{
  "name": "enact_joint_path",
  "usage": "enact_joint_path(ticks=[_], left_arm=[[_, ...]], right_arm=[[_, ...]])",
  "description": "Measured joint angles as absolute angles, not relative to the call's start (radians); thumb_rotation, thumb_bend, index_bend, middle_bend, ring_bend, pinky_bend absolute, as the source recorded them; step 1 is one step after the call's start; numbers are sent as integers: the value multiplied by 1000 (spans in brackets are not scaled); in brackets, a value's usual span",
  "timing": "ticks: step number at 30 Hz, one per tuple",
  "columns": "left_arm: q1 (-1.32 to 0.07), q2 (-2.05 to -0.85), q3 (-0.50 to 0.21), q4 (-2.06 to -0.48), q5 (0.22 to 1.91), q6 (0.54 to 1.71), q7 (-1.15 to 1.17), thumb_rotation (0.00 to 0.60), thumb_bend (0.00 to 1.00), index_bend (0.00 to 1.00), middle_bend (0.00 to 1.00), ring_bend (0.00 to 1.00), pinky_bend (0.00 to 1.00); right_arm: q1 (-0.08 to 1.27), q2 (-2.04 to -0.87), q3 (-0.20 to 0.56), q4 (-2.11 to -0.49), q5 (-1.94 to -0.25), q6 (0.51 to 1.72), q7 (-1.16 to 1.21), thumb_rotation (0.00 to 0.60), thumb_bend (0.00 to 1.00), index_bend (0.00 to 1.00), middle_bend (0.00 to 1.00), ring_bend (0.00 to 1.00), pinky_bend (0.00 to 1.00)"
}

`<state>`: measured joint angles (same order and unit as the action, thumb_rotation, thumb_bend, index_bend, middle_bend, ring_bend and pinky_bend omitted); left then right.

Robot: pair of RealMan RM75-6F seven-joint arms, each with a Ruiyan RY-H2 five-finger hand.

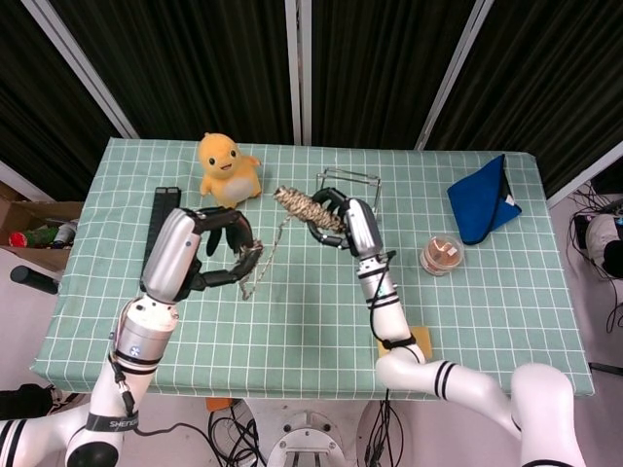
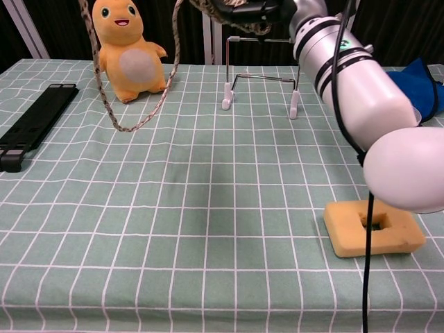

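Note:
A spool of speckled rope (image 1: 300,205) is held by my right hand (image 1: 331,216), lifted just left of the wire stand (image 1: 352,183). In the chest view the right hand (image 2: 251,10) and the spool show at the top edge. The free rope (image 1: 255,269) sags from the spool to my left hand (image 1: 220,259), which pinches its end above the table. From the chest camera the rope (image 2: 129,127) droops in a loop, its low point at the cloth in front of the orange plush toy (image 2: 130,48). The left hand is outside the chest view.
The orange plush toy (image 1: 228,170) and a black strip (image 1: 161,222) are at the back left. At the right are a blue cloth (image 1: 482,199) and a small jar (image 1: 441,256). A yellow sponge (image 2: 374,232) with a square hole lies near the front edge. My right forearm (image 2: 354,90) fills the chest view's right side.

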<state>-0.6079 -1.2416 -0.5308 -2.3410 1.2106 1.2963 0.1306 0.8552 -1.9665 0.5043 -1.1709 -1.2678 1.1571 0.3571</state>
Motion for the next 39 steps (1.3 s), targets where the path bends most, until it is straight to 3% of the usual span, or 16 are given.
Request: enact_joint_path(ticks=[6, 12, 20, 29, 39], left_arm=[[-737, -1231, -637, -2351, 1010, 1251, 168, 600, 414, 773, 734, 675, 839], [-896, -1215, -746, -2347, 704, 1241, 217, 600, 415, 773, 734, 676, 840], [-1120, -1195, -838, -2187, 347, 1263, 302, 600, 414, 773, 735, 676, 840], [-1135, -1182, -810, -1967, 209, 1212, 271, 600, 415, 773, 735, 677, 841], [-1040, -1193, -672, -1787, 163, 1128, 212, 600, 414, 773, 736, 678, 842]], right_arm=[[911, -1987, 466, -1129, -1328, 1117, 417, 600, 649, 817, 625, 616, 842], [944, -1993, 454, -1123, -1359, 1102, 477, 600, 663, 817, 625, 616, 842], [913, -1944, 370, -1197, -1441, 1134, 585, 600, 689, 817, 625, 616, 842], [837, -1837, 283, -1352, -1516, 1202, 683, 600, 701, 817, 627, 617, 842], [700, -1718, 215, -1503, -1562, 1356, 772, 600, 724, 821, 632, 617, 842]])
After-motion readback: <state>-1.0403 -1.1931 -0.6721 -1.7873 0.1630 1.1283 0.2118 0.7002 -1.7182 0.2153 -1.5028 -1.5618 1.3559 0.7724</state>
